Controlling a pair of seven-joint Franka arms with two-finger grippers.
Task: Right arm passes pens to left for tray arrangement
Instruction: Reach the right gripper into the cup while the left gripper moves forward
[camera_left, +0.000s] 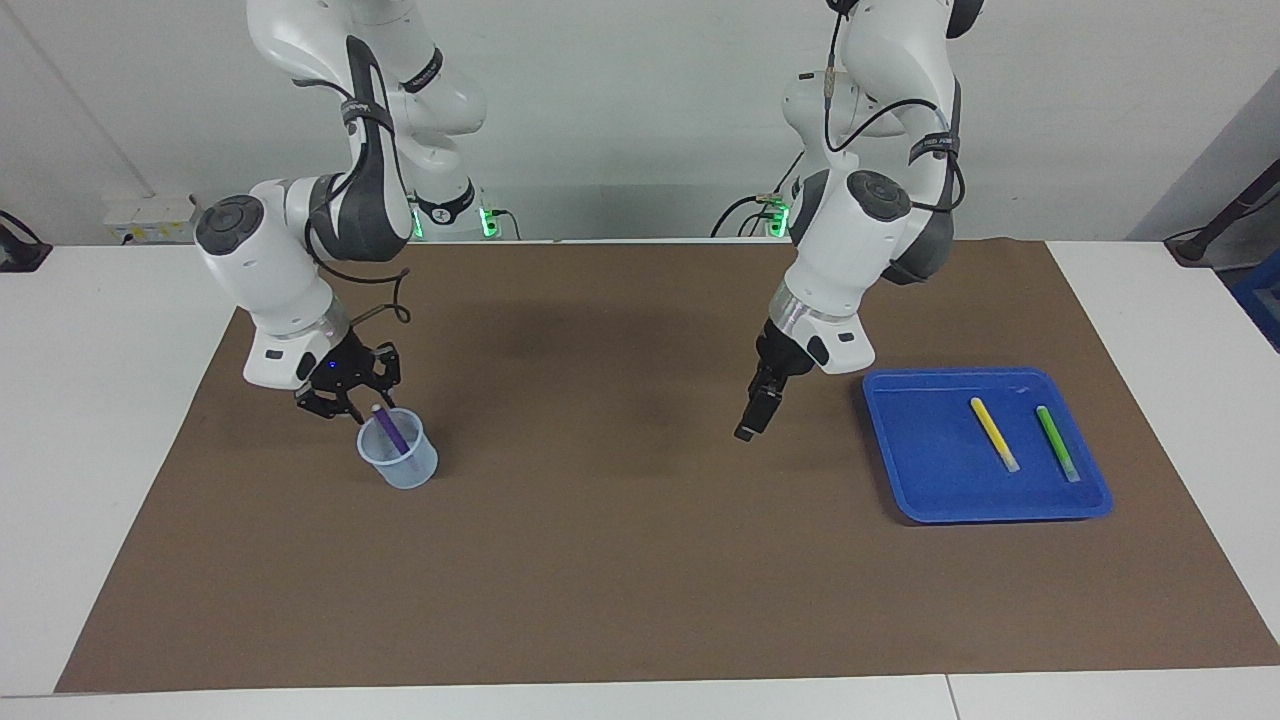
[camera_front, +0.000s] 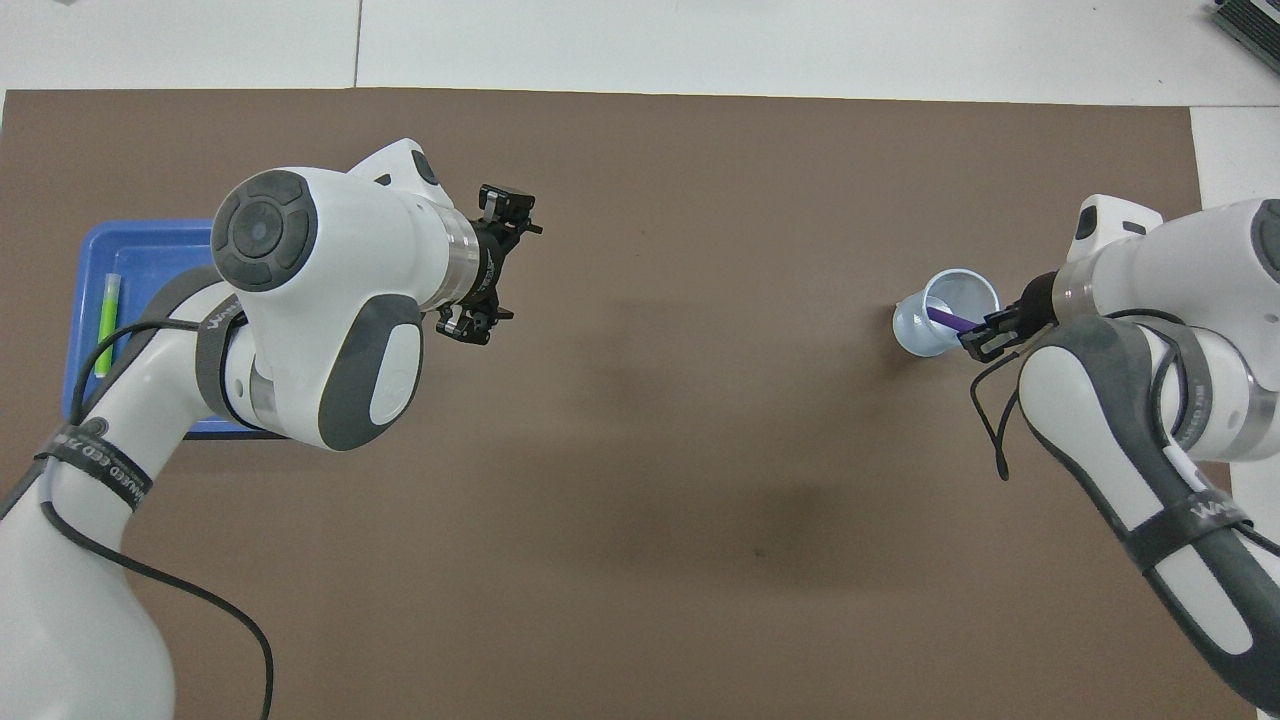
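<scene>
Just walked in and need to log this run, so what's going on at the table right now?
The right gripper is at the top end of the purple pen, which stands tilted in the translucent cup; a firm grip is not clear. The yellow pen and green pen lie side by side in the blue tray. The left gripper hangs open over the brown mat, between cup and tray.

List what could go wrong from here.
1. The right pincer is at the top of the purple pen, which leans in a light cup; a skewed pull could tip the cup.
2. A pinch so near the pen's end may slip.
3. The left pincer waits over bare mat; a misaligned handover could drop the pen.
</scene>
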